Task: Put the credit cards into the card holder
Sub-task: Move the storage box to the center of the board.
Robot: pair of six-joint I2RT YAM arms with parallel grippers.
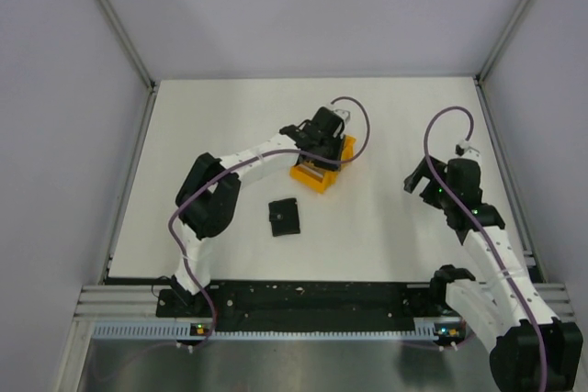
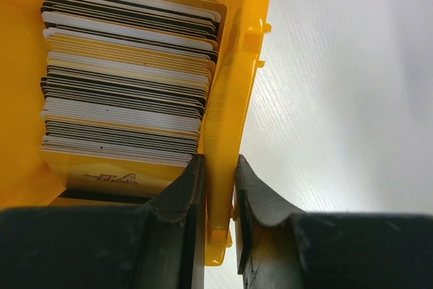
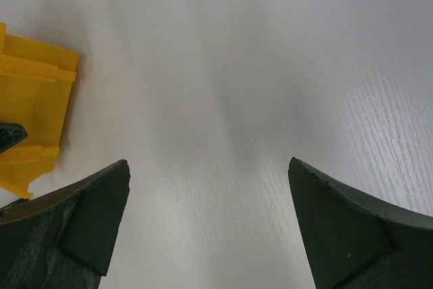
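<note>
Several credit cards (image 2: 125, 86) stand edge-on as a row of silvery, dark and gold stripes inside an orange bin (image 1: 322, 164) at the table's middle. My left gripper (image 2: 218, 167) is shut on the bin's right side wall (image 2: 223, 140), one finger inside beside the cards, the other outside. In the top view the left gripper (image 1: 323, 140) covers the bin's far end. The black card holder (image 1: 285, 217) lies flat on the table, nearer than the bin, apart from both arms. My right gripper (image 3: 208, 175) hangs open over bare table to the right, with nothing between its fingers.
The orange bin's corner (image 3: 34, 113) shows at the left edge of the right wrist view. The right gripper (image 1: 432, 181) is well to the right of the bin. Grey walls and metal rails (image 1: 129, 181) bound the white table.
</note>
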